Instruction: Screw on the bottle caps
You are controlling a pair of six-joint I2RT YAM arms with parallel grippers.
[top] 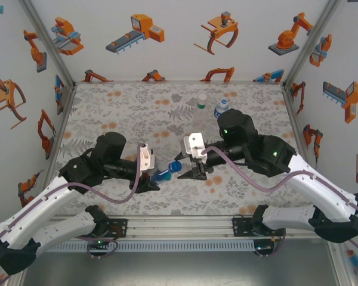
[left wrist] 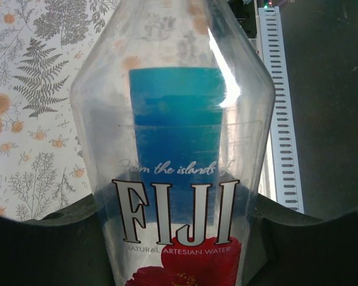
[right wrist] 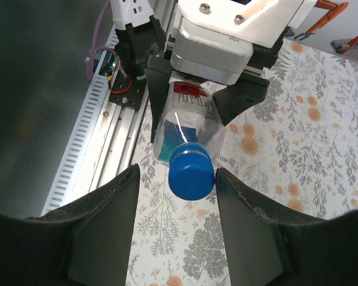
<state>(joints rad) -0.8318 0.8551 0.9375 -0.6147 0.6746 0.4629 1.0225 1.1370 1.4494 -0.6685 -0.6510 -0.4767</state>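
While the left gripper [top: 156, 177] clamps its fingers on the Fiji bottle [left wrist: 179, 179], sideways over the floral surface [top: 107, 113], blue cap [right wrist: 191, 174] on its neck, right gripper [right wrist: 178, 176] with fingers apart, straddling that cap

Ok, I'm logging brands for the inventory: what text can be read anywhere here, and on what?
"FIJI": big letters on the clear bottle.
"From the islands": script above that; its ending is unclear.
"NATURAL ARTESIAN WATER": small capitals below "FIJI".
Too small to read: the labels of the green-label bottle and the blue-label bottle standing at the back.
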